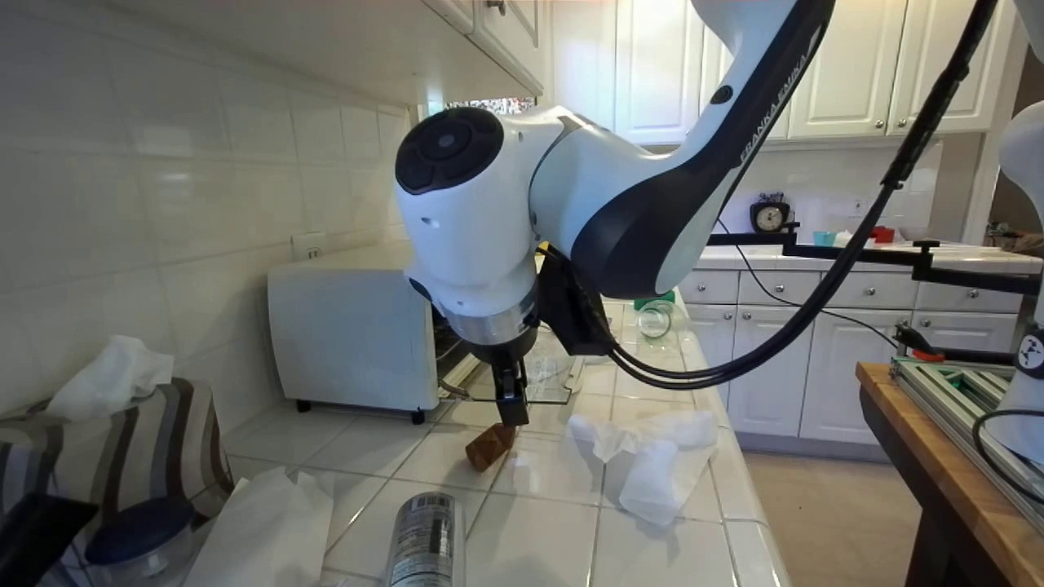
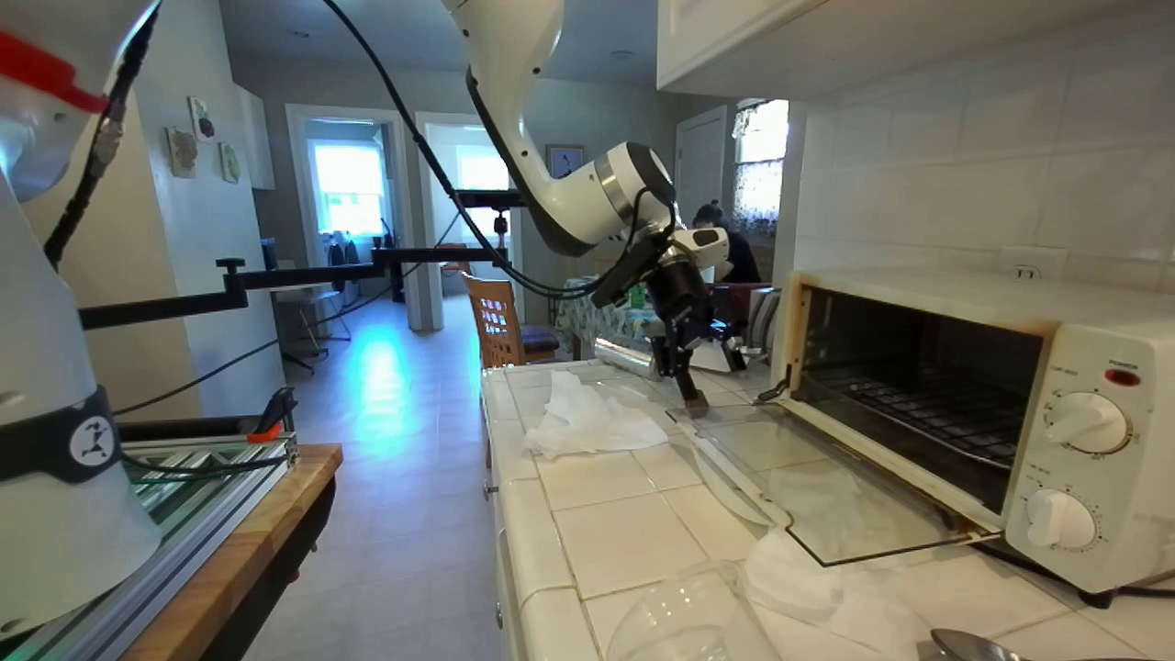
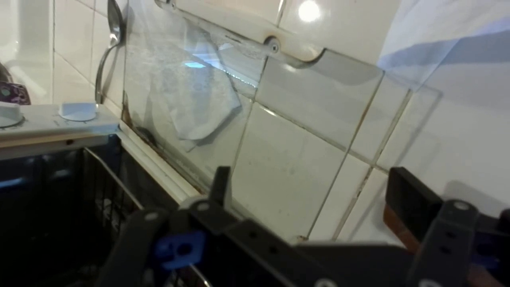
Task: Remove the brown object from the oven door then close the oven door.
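The brown object lies on the tiled counter just off the side edge of the open oven door. It also shows in an exterior view. In the wrist view it is mostly hidden behind one finger. The oven door is folded down flat, its glass low over the counter; its glass also shows in the wrist view. My gripper is open with nothing between its fingers. It straddles the door's side edge, with one fingertip close above the brown object; I cannot tell whether they touch.
The white toaster oven stands against the wall; its rack shows inside. A metal can and crumpled white paper lie on the counter. A clear glass vessel and a spoon are near the door's far side.
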You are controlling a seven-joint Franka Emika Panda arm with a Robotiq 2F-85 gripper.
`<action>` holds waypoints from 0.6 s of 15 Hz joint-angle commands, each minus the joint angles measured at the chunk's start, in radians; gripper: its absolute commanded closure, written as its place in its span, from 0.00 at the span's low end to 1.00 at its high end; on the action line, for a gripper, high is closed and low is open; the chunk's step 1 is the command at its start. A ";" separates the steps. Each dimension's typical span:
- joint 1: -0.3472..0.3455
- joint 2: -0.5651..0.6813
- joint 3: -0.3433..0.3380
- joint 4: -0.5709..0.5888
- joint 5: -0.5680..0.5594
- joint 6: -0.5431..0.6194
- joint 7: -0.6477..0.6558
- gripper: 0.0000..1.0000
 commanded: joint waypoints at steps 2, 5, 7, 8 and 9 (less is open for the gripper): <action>-0.002 -0.009 0.009 -0.021 0.038 -0.049 -0.004 0.00; -0.002 -0.013 0.008 -0.034 0.036 -0.072 0.003 0.00; 0.000 -0.013 0.006 -0.037 0.027 -0.086 0.008 0.00; 0.000 -0.014 0.006 -0.041 0.026 -0.093 0.008 0.00; -0.001 -0.017 0.006 -0.046 0.028 -0.099 0.009 0.00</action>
